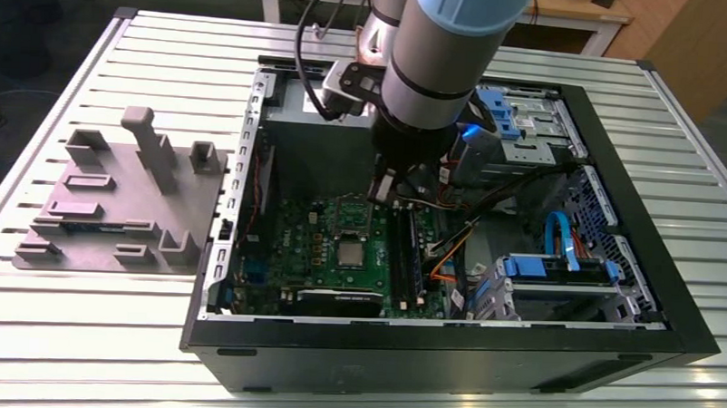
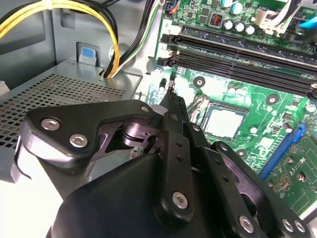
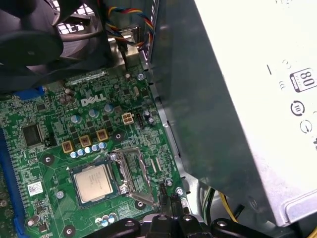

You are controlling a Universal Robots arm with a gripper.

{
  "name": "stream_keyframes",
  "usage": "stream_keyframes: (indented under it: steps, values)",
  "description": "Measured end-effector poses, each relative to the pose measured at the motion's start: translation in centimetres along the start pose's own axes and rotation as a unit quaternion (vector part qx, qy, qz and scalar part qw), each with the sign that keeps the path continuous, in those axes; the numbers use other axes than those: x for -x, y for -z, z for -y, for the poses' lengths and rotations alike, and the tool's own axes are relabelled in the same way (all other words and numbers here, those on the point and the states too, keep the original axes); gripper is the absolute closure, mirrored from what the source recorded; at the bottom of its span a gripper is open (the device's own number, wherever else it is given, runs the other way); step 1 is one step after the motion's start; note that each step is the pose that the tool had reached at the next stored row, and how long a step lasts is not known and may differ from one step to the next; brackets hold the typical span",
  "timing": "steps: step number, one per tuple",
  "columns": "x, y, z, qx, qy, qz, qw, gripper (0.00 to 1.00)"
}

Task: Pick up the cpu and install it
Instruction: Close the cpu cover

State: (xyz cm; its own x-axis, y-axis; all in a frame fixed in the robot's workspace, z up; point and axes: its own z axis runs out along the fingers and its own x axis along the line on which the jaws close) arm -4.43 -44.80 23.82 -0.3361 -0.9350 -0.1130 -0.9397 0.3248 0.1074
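Note:
The cpu (image 3: 94,182), a small square chip with a silvery top, lies flat in its socket on the green motherboard (image 1: 301,247). It also shows as the cpu (image 1: 352,253) in the exterior view and the cpu (image 2: 225,121) in the second wrist view. The socket's metal frame (image 3: 131,171) stands folded open beside it. My gripper (image 1: 384,192) hangs inside the open computer case, above the board and a little off to one side of the chip. Its black fingers (image 2: 172,106) meet at the tip and hold nothing. The gripper (image 3: 167,196) ends just past the socket's frame.
The black computer case (image 1: 455,352) lies open on a slatted metal table. A large grey power supply box (image 3: 237,99) rises close beside the socket. Black memory sticks (image 2: 237,57), cable bundles (image 2: 111,34) and blue drive bays (image 1: 555,265) crowd the inside. A grey fixture block (image 1: 116,204) stands at the exterior view's left.

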Motion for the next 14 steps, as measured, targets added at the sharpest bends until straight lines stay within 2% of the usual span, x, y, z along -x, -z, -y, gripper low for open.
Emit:
stream_keyframes:
  steps: [14]
  values:
    - [0.03,0.59,-0.17,0.0000,0.000,0.0001,1.00000,0.89]
